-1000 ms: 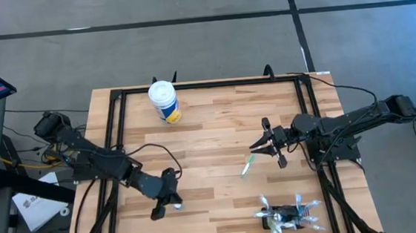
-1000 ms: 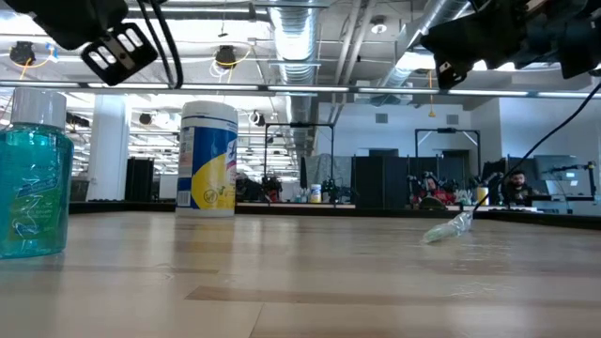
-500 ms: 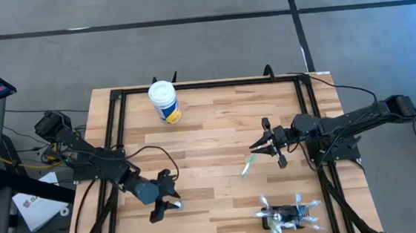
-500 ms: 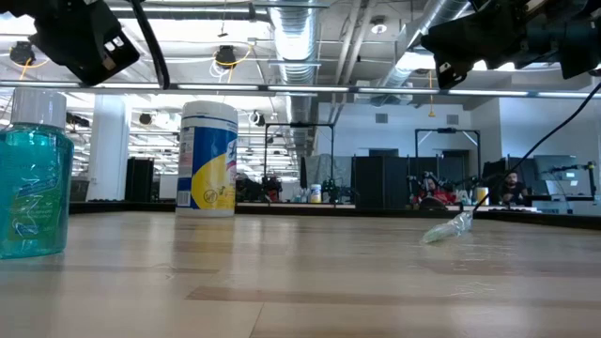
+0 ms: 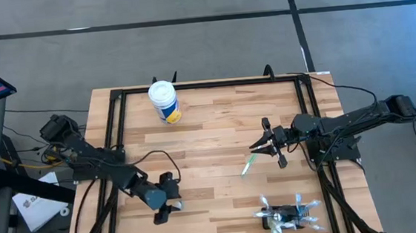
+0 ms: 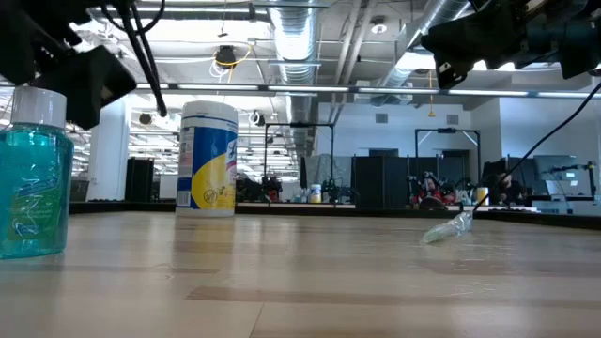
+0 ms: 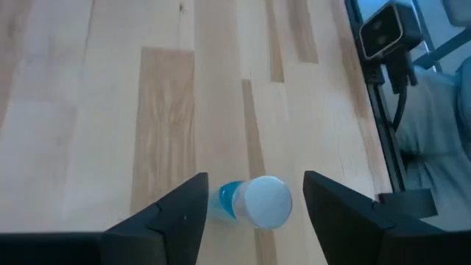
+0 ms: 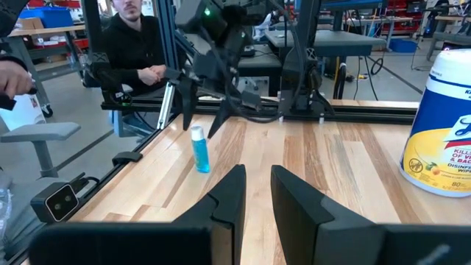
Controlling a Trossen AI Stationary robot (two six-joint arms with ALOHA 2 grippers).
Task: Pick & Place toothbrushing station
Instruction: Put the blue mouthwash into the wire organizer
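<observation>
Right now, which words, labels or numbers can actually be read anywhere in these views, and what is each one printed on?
"KILLS" and "DISINFECTING WIPES": on the yellow label of the wipes tub, right wrist view; a line starting "& BAC" is only partly legible.
Smaller print and the number near the tub's base: too small to read.
Wipes tub label in the low view: blurred, unreadable.
Raised lettering on the blue bottle: cannot be made out.
Nothing else carries readable text.

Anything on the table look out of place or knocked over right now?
One toothbrush lies loose on the wood mid-table, apart from the black toothbrushing station at the near right edge, where the other brushes stick out at untidy angles. The blue bottle and the wipes tub stand upright. Nothing looks spilled.
</observation>
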